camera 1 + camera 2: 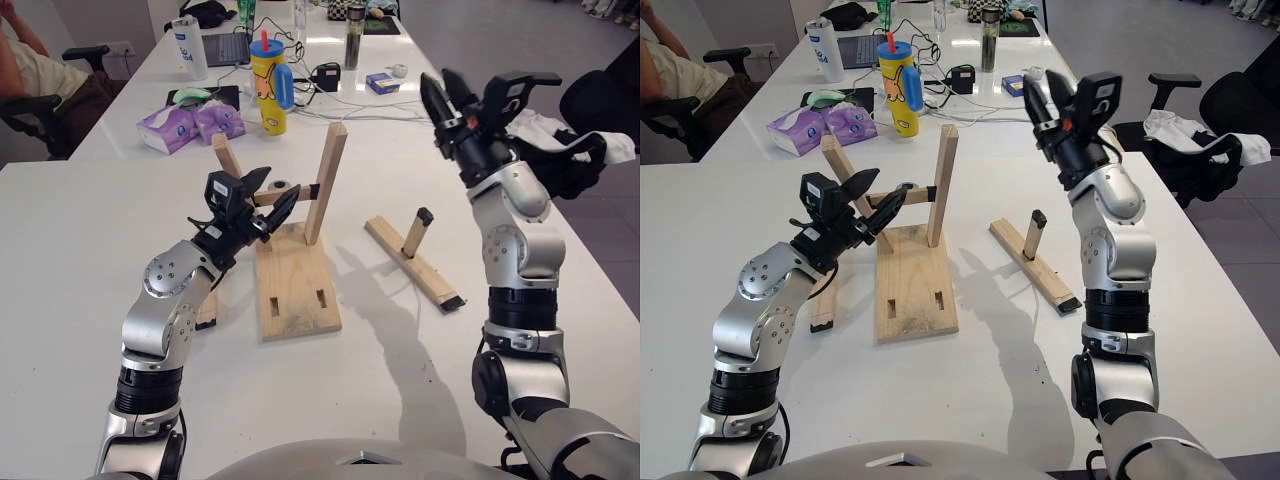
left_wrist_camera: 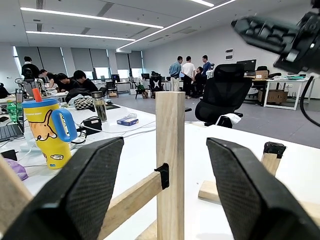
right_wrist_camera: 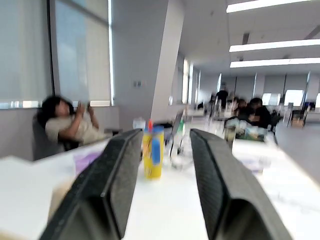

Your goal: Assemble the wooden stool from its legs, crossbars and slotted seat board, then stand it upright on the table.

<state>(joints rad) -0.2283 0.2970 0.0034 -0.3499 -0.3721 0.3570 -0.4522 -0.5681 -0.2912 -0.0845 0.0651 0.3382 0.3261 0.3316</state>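
- Two head views, one scene. Left eye view: a flat pale-wood seat board (image 1: 300, 290) with two rectangular slots lies on the glossy white worktop (image 1: 80, 250).
- One square-section leg (image 1: 328, 180) stands upright at the board's far end. A second leg (image 1: 226, 155) leans beside it, and a thin crossbar (image 1: 290, 193) joins the two.
- Left tool (image 1: 280, 185): black fingers apart, one on each side of the crossbar. Can't tell if they touch it.
- Right tool (image 1: 437, 77): raised well above the worktop, fingers apart.
- Right eye view: a loose wooden strip (image 1: 1032, 262) lies flat to the right of the board, with a short black-capped peg (image 1: 1035, 232) upright on it. Another black-tipped strip (image 1: 823, 305) lies by the left arm.
- Left wrist view adds detail: matte black wedge-shaped fingers (image 2: 75, 195), the crossbar running through their gap to the upright leg, and a black bracket (image 2: 163, 175) at that joint. Wood grain is visible.
- Right wrist view: two dark rounded fingers (image 3: 110, 185) partly open, with a yellow cup (image 3: 153, 152) far off between them.
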